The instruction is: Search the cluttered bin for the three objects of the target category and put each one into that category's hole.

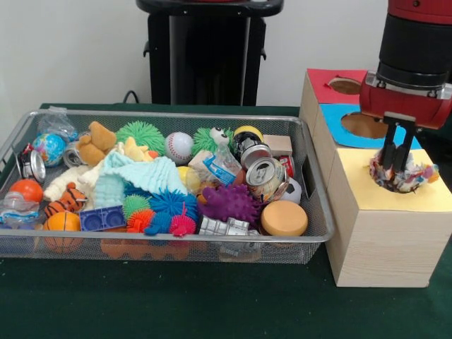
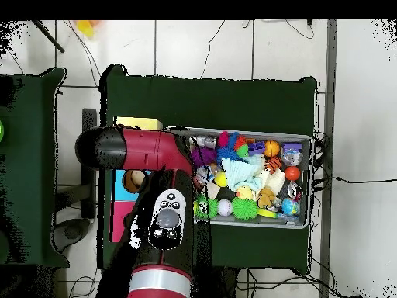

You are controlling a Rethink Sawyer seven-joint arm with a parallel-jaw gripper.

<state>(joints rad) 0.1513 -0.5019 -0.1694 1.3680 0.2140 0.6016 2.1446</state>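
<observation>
Green table: gripper (image 1: 397, 161) over yellow hole (image 1: 400, 185); cluttered bin (image 1: 311, 224) beside.

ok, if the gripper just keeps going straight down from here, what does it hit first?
Likely the multicolored crumpled object in the yellow section's hole; the gripper points straight down into it and may already touch it, depth unclear.

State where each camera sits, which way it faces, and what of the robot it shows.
Front view: across the table, angled downward, facing the mesh bin and wooden box; shows the arm's end and pincer at the yellow hole.
Overhead view: above, looking straight down; shows the red arm covering most of the box.
Shared: bin, arm, box.
</observation>
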